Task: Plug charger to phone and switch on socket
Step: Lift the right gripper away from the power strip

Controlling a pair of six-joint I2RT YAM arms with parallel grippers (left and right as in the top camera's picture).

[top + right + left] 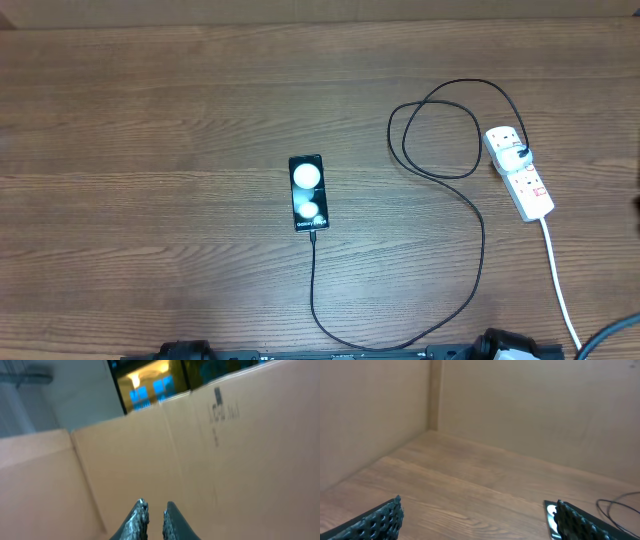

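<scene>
The phone (307,192) lies flat mid-table, its glossy face reflecting two lights. The charger's thin black cable (478,262) meets the phone's near short edge, sweeps along the front of the table, loops at the back right and ends in a black plug at the socket (520,172), a white strip. The switch state is too small to tell. My left gripper (478,505) is open and empty, low over bare wood, with the phone's corner (550,516) by its right finger. My right gripper (155,506) is shut on nothing, pointing up at a cardboard wall.
The socket's white cord (558,285) runs to the front right edge. Cardboard walls (530,415) enclose the back and left of the table. A stretch of black cable (617,506) shows at the right of the left wrist view. Arm bases sit at the front edge.
</scene>
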